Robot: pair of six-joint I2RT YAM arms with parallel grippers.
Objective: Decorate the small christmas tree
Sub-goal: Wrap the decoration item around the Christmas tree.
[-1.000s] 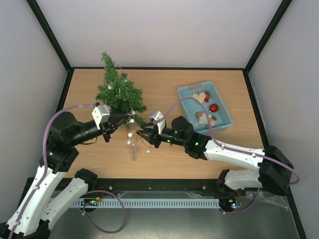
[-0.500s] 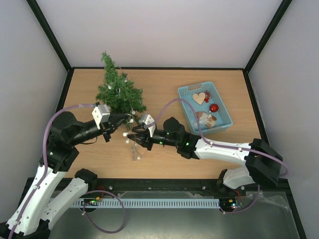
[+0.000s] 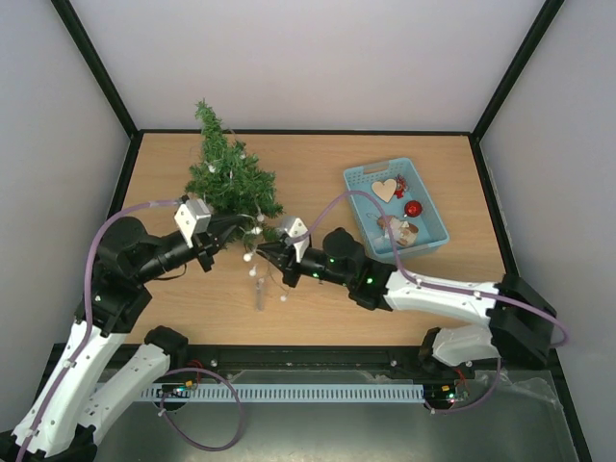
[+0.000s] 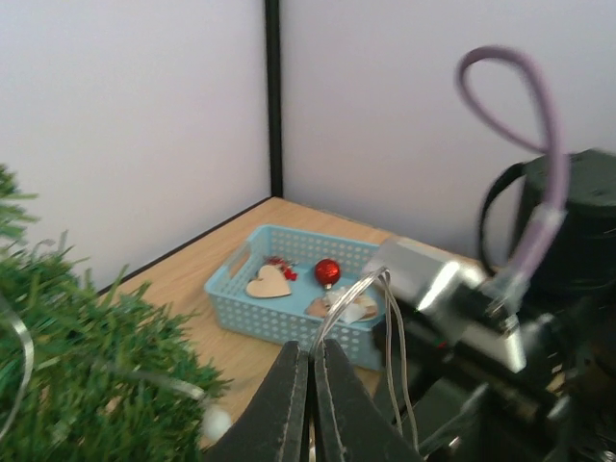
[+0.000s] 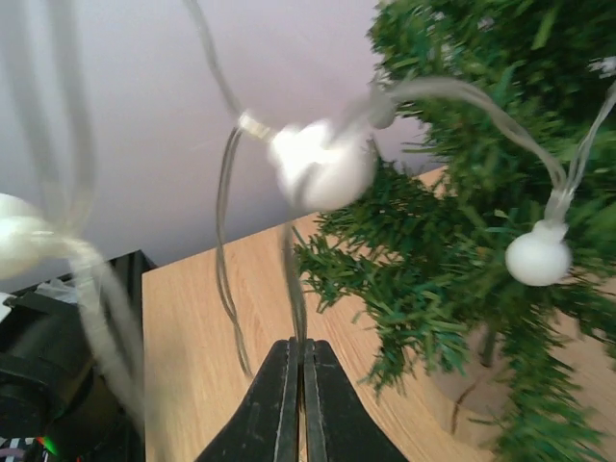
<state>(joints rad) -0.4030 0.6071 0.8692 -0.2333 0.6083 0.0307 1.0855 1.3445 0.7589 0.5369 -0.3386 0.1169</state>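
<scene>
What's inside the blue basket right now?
A wooden heart, a red ball, a small red sprig and a pale ornament at the near end, partly crossed by the right arm's cable. Anything beneath them is hidden.

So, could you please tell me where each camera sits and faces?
Top external: overhead behind the bases, looking down at table; both arms show.
Left wrist: on left arm, faces blue basket; shut jaws show.
Right wrist: on right arm, faces small christmas tree; shut jaws show.
Both wrists share tree and light string.

small christmas tree (image 3: pixel 229 178) back left on table (image 3: pixel 318 164), basket (image 3: pixel 373 167) right of it
</scene>
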